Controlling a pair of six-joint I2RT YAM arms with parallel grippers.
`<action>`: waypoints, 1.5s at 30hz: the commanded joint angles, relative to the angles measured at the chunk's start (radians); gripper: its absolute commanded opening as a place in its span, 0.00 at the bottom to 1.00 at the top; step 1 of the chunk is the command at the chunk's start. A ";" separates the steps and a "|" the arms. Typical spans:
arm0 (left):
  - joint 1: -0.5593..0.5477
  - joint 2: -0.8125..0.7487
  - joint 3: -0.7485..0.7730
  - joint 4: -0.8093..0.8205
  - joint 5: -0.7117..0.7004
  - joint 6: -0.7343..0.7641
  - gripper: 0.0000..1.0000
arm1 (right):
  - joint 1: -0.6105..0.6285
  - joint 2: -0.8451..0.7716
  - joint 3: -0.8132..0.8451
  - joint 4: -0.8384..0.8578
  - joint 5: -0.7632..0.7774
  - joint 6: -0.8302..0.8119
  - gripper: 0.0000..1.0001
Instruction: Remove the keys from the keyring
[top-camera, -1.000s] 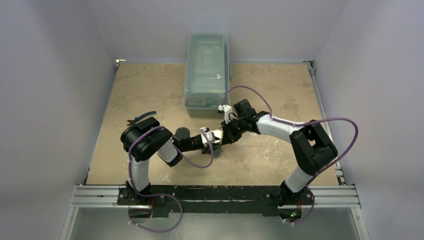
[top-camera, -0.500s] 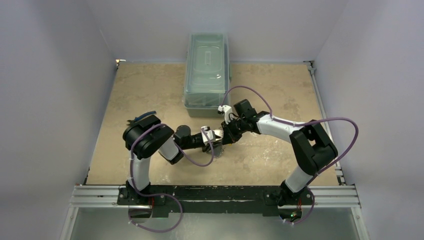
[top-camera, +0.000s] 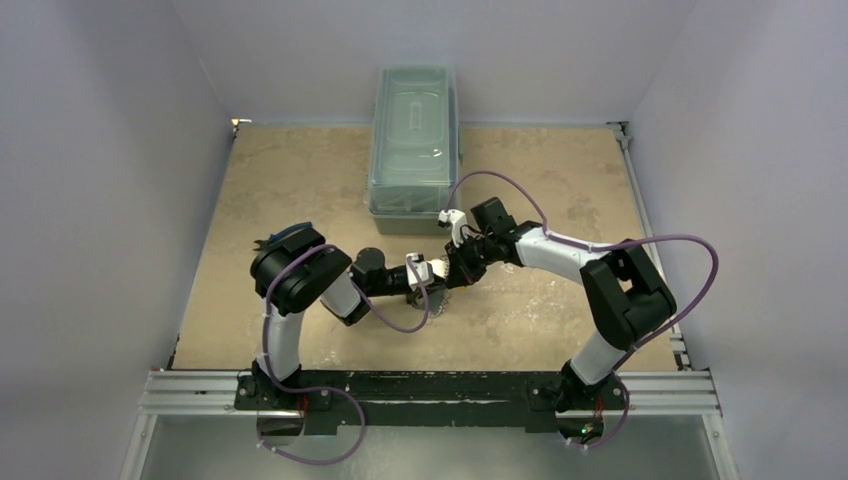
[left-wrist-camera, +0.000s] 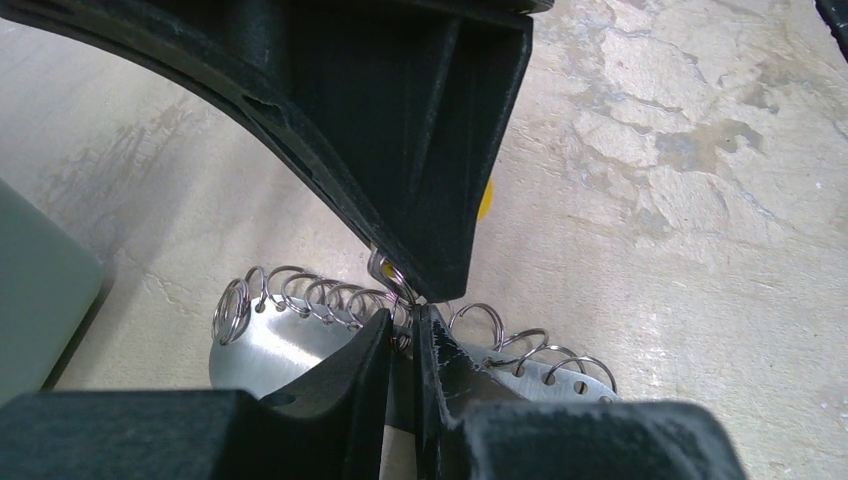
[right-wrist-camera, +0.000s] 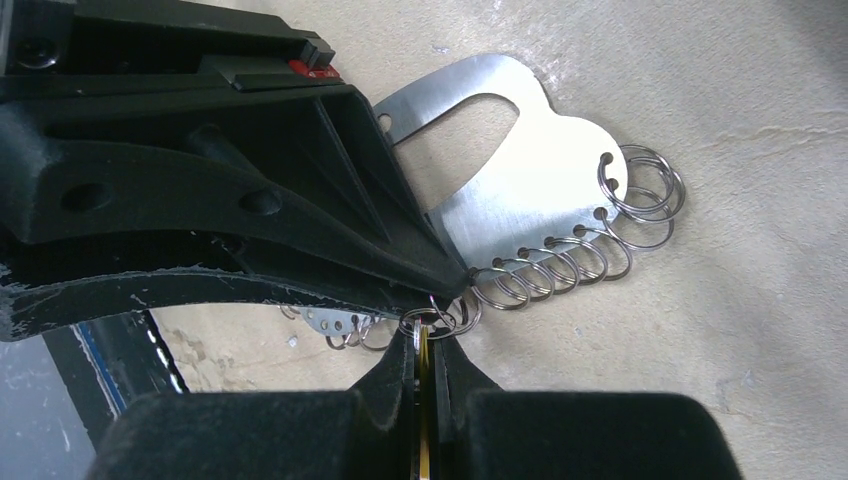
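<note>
The two arms meet near the middle of the table (top-camera: 560, 180), fingertips almost nose to nose. The keyring (right-wrist-camera: 520, 190) lies there on the tabletop. In the wrist views it is a flat silvery plate with a curved cut-out, and a row of small split rings (right-wrist-camera: 640, 190) hangs from holes along its rounded edge. The left gripper (left-wrist-camera: 403, 322) comes in low from the left arm's side, its two dark fingers (left-wrist-camera: 345, 375) drawn nearly together with only a narrow slit between them. Their tips sit right at the row of rings, about midway along the plate's edge, and seem to nip the keyring there. The plate spreads out to both sides behind them. The right gripper (right-wrist-camera: 424, 335) reaches in from the opposite side, its tip touching or all but touching the left one at the same spot on the ring row. Its fingers (right-wrist-camera: 465, 395) are pressed together on the yellow-headed key (left-wrist-camera: 486, 200). In the right wrist view a thin yellow sliver shows in the seam between them, with a small ring sitting just at their tips. In the left wrist view a bit of yellow peeks out from behind the right finger. No other key can be made out clearly. A lidded translucent plastic box (top-camera: 412, 135) stands at the far edge of the table, its near side close behind the grippers. Blue-handled pliers (top-camera: 285, 237) lie to the left, partly hidden by the left arm's elbow.
</note>
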 joint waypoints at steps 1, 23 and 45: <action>0.008 -0.016 -0.001 -0.013 0.036 0.014 0.12 | -0.022 -0.045 0.003 0.003 -0.030 -0.033 0.00; 0.008 -0.044 -0.006 -0.088 -0.106 -0.063 0.00 | -0.058 -0.058 0.000 -0.026 -0.045 -0.077 0.00; -0.081 -0.125 -0.136 0.070 -0.366 0.003 0.00 | -0.053 -0.024 -0.011 0.020 0.020 0.020 0.00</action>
